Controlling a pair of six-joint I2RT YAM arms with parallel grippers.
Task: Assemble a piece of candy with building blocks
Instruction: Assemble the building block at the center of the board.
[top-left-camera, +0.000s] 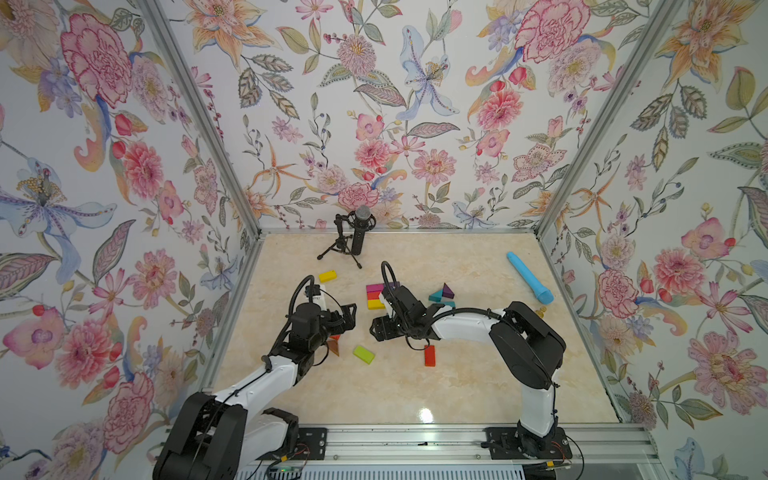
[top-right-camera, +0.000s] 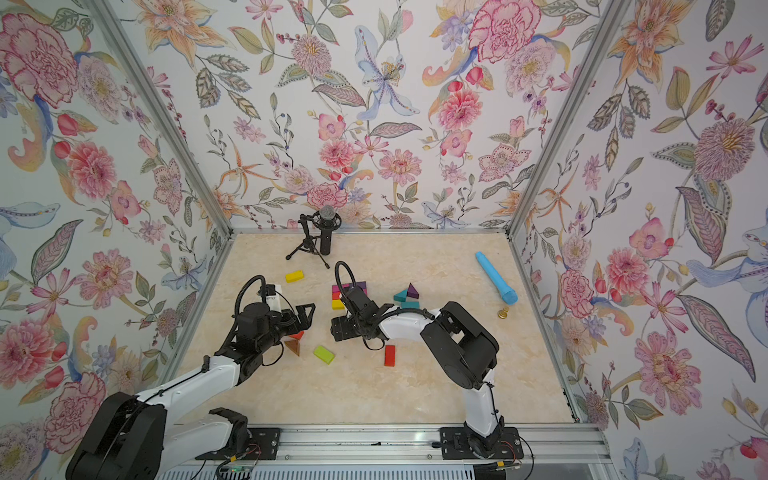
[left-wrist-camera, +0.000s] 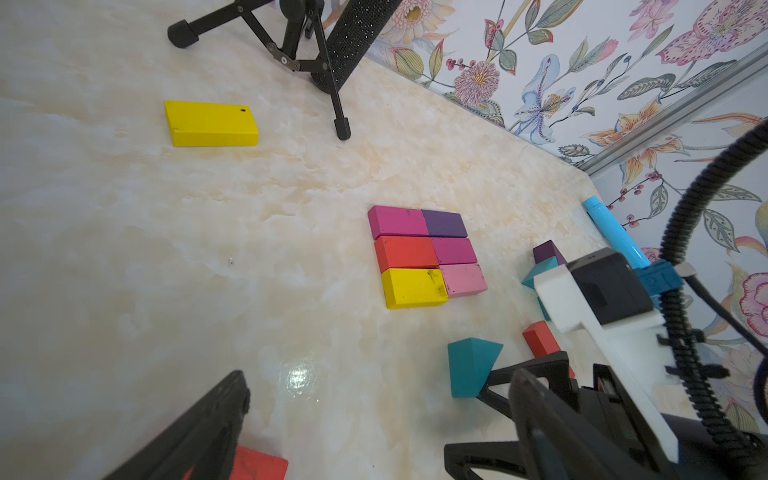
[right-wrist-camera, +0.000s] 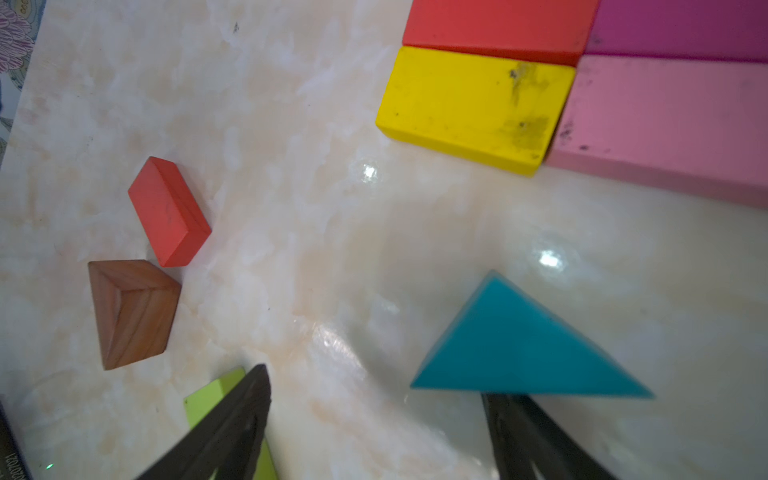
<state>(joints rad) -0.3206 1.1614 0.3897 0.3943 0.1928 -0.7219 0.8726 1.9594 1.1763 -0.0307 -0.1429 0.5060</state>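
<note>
Several flat bricks lie packed in a flat rectangle (left-wrist-camera: 424, 255) (top-left-camera: 375, 296): magenta, red and yellow beside purple, magenta and pink. My right gripper (right-wrist-camera: 374, 386) (top-left-camera: 376, 328) is open and low over the table just in front of it. A teal triangle (right-wrist-camera: 528, 345) (left-wrist-camera: 471, 365) lies at the tip of one of its fingers, not between them. My left gripper (left-wrist-camera: 378, 382) (top-left-camera: 347, 316) is open and empty, facing the right one. A red brick (left-wrist-camera: 257, 463) shows under its finger. Loose blocks: a yellow brick (top-left-camera: 327, 276), a green brick (top-left-camera: 363, 354), a red brick (top-left-camera: 429, 355), a brown triangle (right-wrist-camera: 133, 311).
A black microphone on a tripod (top-left-camera: 353, 239) stands at the back. A long light-blue stick (top-left-camera: 530, 277) lies at the back right. Teal and purple triangles (top-left-camera: 442, 293) sit right of the rectangle, close to the right arm. Patterned walls enclose three sides.
</note>
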